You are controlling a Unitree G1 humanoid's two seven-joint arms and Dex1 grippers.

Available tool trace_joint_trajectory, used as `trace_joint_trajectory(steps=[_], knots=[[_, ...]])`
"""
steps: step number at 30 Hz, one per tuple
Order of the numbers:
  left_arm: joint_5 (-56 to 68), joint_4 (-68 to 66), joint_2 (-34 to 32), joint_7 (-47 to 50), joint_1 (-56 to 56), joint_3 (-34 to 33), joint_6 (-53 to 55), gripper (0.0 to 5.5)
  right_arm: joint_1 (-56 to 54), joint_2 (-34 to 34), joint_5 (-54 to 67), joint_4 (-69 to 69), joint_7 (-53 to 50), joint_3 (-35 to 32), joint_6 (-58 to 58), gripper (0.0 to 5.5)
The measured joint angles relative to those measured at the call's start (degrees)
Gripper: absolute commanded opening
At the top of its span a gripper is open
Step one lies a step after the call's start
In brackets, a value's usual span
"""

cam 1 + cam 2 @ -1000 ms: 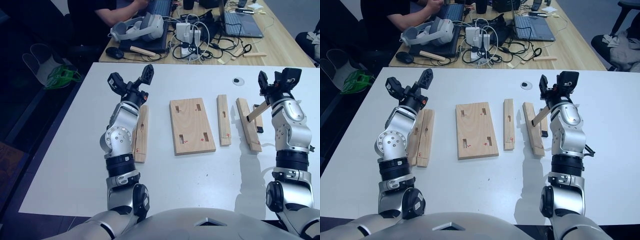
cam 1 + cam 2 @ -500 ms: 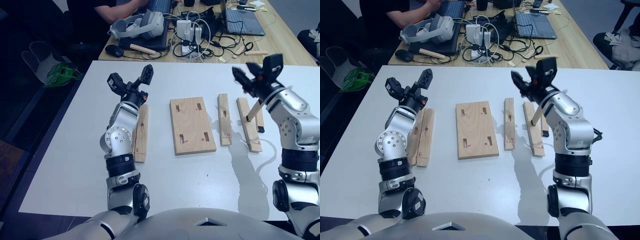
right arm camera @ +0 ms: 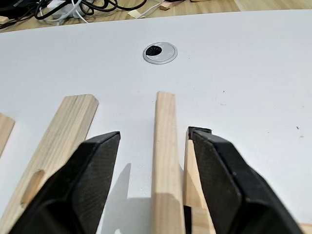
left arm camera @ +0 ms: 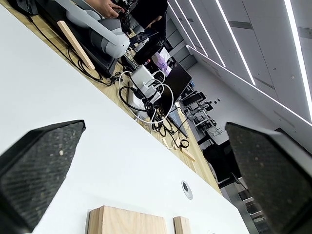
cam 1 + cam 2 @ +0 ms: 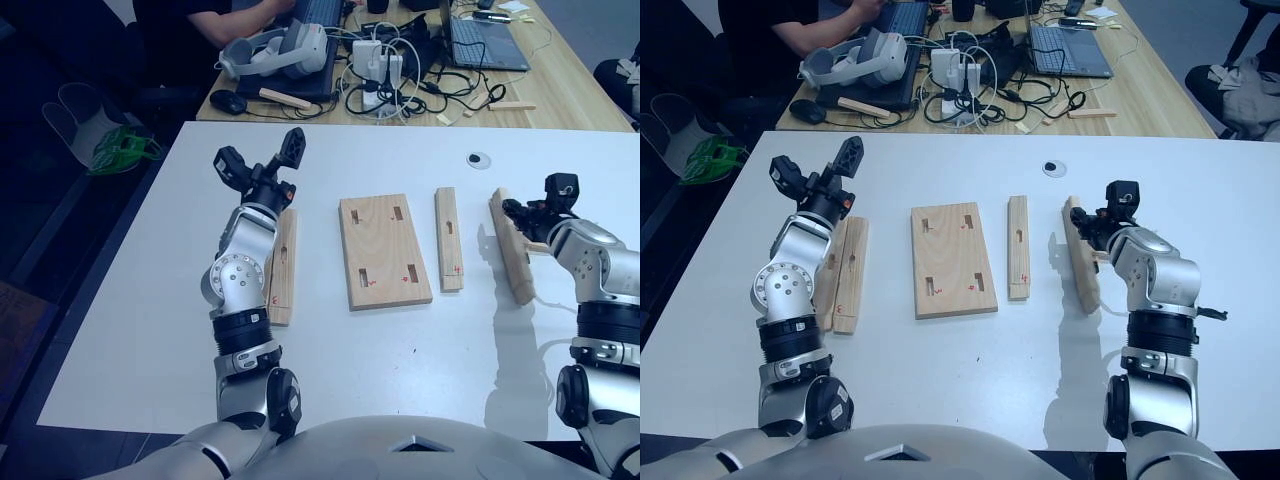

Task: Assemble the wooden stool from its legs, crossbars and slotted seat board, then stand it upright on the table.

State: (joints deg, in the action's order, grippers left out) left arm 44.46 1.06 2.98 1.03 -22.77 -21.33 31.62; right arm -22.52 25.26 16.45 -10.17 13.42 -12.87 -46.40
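Observation:
The slotted seat board [image 5: 385, 250] lies flat mid-table. A slotted wooden bar [image 5: 447, 240] lies just right of it. Farther right a longer wooden piece [image 5: 512, 250] sits tilted on its edge. My right gripper [image 5: 530, 212] is low at that piece's far end. In the right wrist view its open fingers [image 3: 92, 180] straddle a narrow wooden bar [image 3: 165, 146] with a gap on each side. Two more wooden pieces [image 5: 845, 262] lie side by side under my left forearm. My left gripper [image 5: 260, 155] hangs open above their far ends, holding nothing.
A round cable grommet [image 5: 478, 159] sits in the white table beyond the right pieces. A wooden desk [image 5: 560, 100] crowded with laptops, a headset and cables abuts the far edge. Bare tabletop stretches in front of the parts.
My right arm swung inward, then dropped from raised to low over the right pieces' far end. The thin stick no longer leans up; the long piece now sits on edge. The left arm kept still.

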Motion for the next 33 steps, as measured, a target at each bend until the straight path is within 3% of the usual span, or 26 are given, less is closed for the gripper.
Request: trace_joint_trajectory(steps=[10,20,29,33], knots=[[0.0,-0.77,-0.06,-0.14,-0.01,-0.02,-1.02,5.4,-1.34,-1.62,-4.32,-3.51,-2.81,2.63,1.92,2.73],[0.06,-1.31,-0.06,-0.17,-0.01,-0.03,-1.3,5.4,-2.65,-5.15,-3.26,-8.4,-8.15,-3.41,-0.2,2.73],[0.1,-1.28,-0.06,-0.17,-0.01,-0.02,-1.28,5.4,-2.64,-6.25,-2.68,-8.87,-9.09,-4.65,-1.43,1.15],[0.18,-1.28,-0.06,-0.17,0.0,-0.01,-1.25,5.4,-2.61,-6.25,-2.81,-8.43,-8.91,-3.79,-1.8,1.02]])
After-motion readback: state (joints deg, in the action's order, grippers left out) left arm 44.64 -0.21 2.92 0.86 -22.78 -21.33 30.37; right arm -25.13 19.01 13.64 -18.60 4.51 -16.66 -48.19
